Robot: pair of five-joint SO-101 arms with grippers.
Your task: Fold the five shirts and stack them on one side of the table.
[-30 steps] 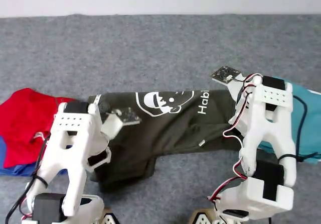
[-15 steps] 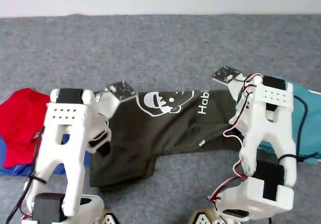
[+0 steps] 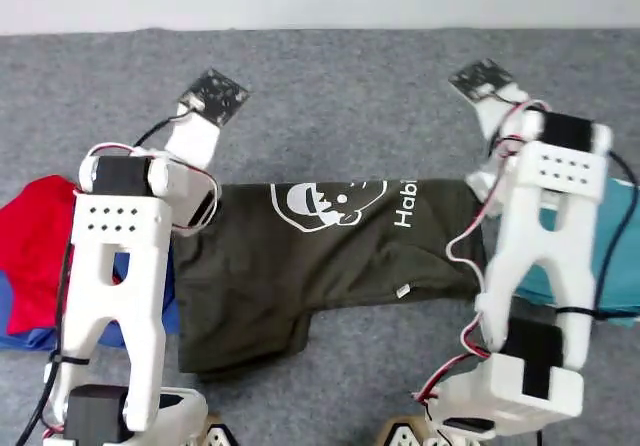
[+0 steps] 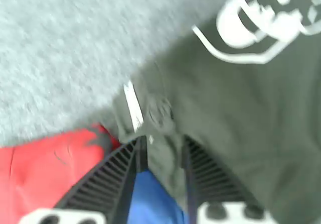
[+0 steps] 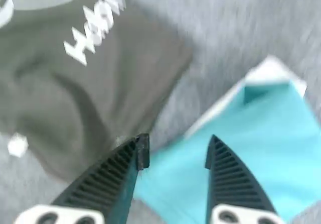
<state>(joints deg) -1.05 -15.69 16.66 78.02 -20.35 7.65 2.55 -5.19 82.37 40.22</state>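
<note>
A red shirt (image 3: 40, 236) lay crumpled at the left edge of the grey table (image 3: 330, 96). It rested on top of a blue shirt (image 3: 22, 334), which showed beneath it and beside the left arm (image 3: 120, 266). The left gripper (image 4: 163, 142) hung over the place where red, blue and dark cloth met. Its jaws stood a narrow gap apart. The dark shirt's edge and some blue showed between them, and they looked released rather than clenched on cloth.

The dark shirt (image 3: 330, 266) lay spread across the middle of the table with its white print facing up. Its left edge touched the red and blue shirts. A small white tag (image 3: 403, 289) sat on its lower part.

The right arm (image 3: 545, 226) stood over the dark shirt's right end. The right gripper (image 5: 179, 146) was partly open and grasping nothing, above the line where the dark shirt met a teal shirt (image 5: 261, 143). The teal shirt lay at the right edge of the table.
</note>
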